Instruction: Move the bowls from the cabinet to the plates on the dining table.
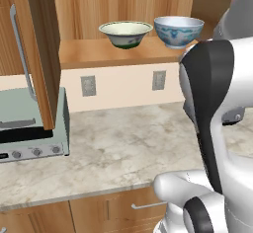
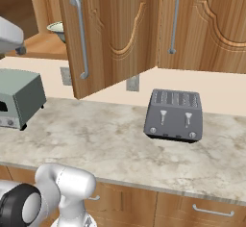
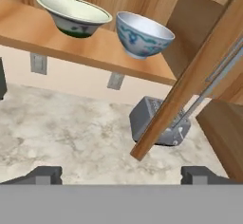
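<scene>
Bowls [image 1: 126, 33] upright, mouths upward

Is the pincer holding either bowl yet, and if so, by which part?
Nothing is held. The pincer is open and empty above the counter, while the cream-white green-banded ceramic bowl and the white blue-patterned ceramic bowl sit on the wooden cabinet shelf.

A beige marble-patterned counter [image 1: 123, 148] runs across the room, and everything else sits around it. Under its front edge are wooden drawers [image 2: 202, 211] with horizontal silver handles. Behind it rises a plain cream wall [image 1: 123, 86] with two grey outlets [image 1: 88, 85]. On the counter stand a grey toaster [image 2: 174, 115] and, well to its left, a pale green toaster oven [image 1: 29, 126]. Light is even and soft.
</scene>
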Tool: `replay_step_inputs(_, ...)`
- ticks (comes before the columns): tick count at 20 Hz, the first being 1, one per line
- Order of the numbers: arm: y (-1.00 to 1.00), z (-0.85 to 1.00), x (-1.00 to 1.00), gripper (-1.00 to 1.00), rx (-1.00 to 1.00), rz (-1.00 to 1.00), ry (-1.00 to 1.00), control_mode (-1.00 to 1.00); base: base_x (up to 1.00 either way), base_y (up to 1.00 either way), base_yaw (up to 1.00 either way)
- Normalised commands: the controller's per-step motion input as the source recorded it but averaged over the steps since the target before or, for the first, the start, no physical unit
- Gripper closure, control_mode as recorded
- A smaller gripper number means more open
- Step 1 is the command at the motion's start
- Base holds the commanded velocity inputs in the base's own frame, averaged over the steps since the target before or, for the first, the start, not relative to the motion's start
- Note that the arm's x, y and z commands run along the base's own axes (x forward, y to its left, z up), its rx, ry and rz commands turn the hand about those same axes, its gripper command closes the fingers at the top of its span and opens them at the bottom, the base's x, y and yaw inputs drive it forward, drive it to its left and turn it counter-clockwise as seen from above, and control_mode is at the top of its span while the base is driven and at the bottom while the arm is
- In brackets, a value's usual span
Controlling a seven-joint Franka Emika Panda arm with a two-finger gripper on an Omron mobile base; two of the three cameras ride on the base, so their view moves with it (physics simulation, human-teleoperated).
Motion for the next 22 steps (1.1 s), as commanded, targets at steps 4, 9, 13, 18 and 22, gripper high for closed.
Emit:
replay_step_inputs(4, 0.0, -0.27, 0.54, -1.0, -0.11, 0.07, 0.0, -1.0, 0.0, 0.0, 0.0)
replay_step_inputs(9, 0.0, -0.01, 0.32, -1.0, -0.06, 0.08, 0.0, -1.0, 0.0, 0.0, 0.0)
replay_step_inputs(13, 0.0, 0.0, 0.16, -1.0, -0.04, 0.09, -0.01, -1.0, 0.0, 0.0, 0.0)
replay_step_inputs(18, -0.01, -0.04, 0.17, -1.0, -0.11, 0.05, 0.0, -1.0, 0.0, 0.0, 0.0)
replay_step_inputs(22, -0.01, -0.02, 0.07, -1.0, -0.23, 0.0, 0.0, -1.0, 0.0, 0.0, 0.0)
